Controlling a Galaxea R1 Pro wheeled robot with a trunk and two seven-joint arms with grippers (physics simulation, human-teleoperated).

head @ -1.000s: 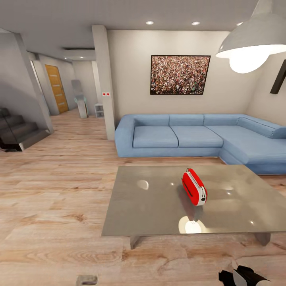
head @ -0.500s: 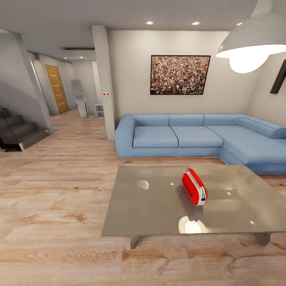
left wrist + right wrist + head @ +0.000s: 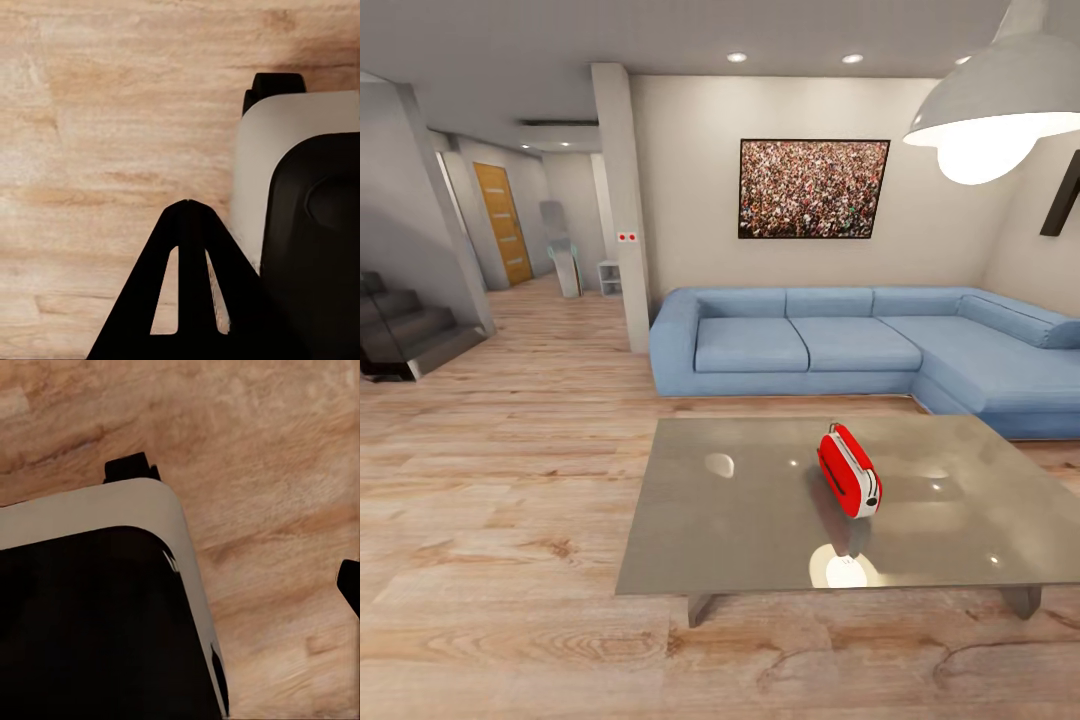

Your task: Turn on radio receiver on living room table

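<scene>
The radio receiver (image 3: 849,472), a small red and white rounded box, stands upright on the table (image 3: 740,530), at about the middle of its glossy grey top. The table sits in the living room in front of the blue sofa (image 3: 840,345). In the left wrist view my left gripper (image 3: 187,204) hangs over the wood floor with its two dark fingers meeting at the tips, holding nothing. In the right wrist view a dark tip (image 3: 350,585) at the frame's edge may be a finger of my right gripper; its state does not show. Both are well away from the radio.
Wood-plank floor (image 3: 490,520) lies between me and the table. A white pendant lamp (image 3: 990,110) hangs at upper right, a crowd picture (image 3: 813,188) above the sofa. A pillar (image 3: 622,200), dark stairs (image 3: 400,335) and a hallway door (image 3: 503,222) are at the left. My own base (image 3: 300,195) shows beside the left gripper.
The right arm and a grey part that showed at the head view's lower edge one second ago have dropped out of it. The room and radio look unchanged.
</scene>
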